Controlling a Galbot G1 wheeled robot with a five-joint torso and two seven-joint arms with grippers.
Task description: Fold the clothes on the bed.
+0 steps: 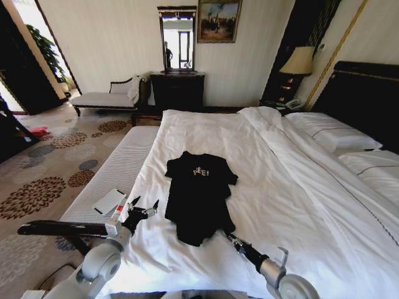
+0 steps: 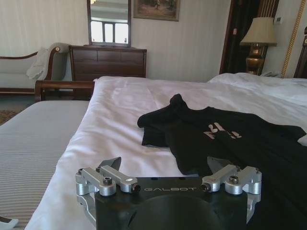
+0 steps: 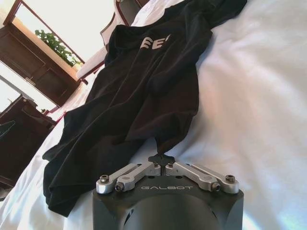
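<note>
The clothes (image 1: 198, 194) are one black T-shirt with white chest lettering, lying mostly flat on the bed (image 1: 293, 187), collar toward the far side. My right gripper (image 1: 228, 236) is at the shirt's near right hem corner. In the right wrist view its fingertips (image 3: 161, 159) are pressed together on the edge of the black fabric (image 3: 144, 81). My left gripper (image 1: 144, 206) hovers open over the white duvet, just left of the shirt's near left side. In the left wrist view the left gripper (image 2: 164, 165) has its jaws spread wide, with the T-shirt (image 2: 225, 139) a little beyond them.
A narrow white padded bench (image 1: 118, 165) runs along the bed's left side with a flat white device (image 1: 109, 201) on it. Pillows (image 1: 340, 138) and a dark headboard (image 1: 368, 93) are at the right. A dresser (image 1: 177, 90) and a chaise (image 1: 106, 98) stand by the far wall.
</note>
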